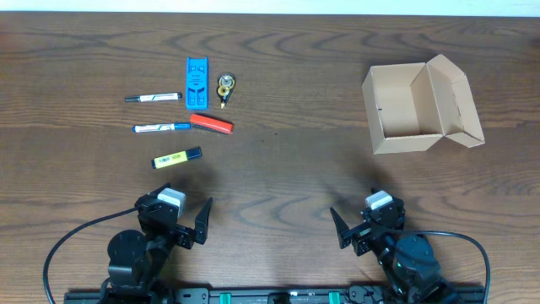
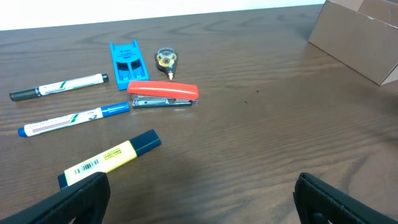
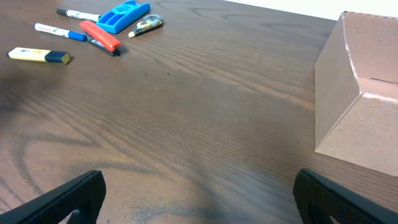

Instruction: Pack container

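The container [image 1: 418, 105] is a tan cardboard box at the table's back right, standing open with its flap lid folded out to the right and nothing visible inside. The right wrist view shows its side wall [image 3: 360, 106]. Left of centre lie a black-capped marker [image 1: 153, 98], a blue-capped marker [image 1: 160, 127], a red stapler [image 1: 211, 123], a yellow highlighter [image 1: 176, 157], a blue plastic piece [image 1: 196, 78] and a small tape roller [image 1: 226, 86]. My left gripper [image 2: 202, 199] is open near the front edge, just short of the highlighter [image 2: 109, 158]. My right gripper [image 3: 199, 196] is open and holds nothing.
Bare dark wood lies between the items on the left and the box on the right. Both arm bases sit at the front edge, left [image 1: 135, 253] and right [image 1: 413, 262], with black cables looping beside them.
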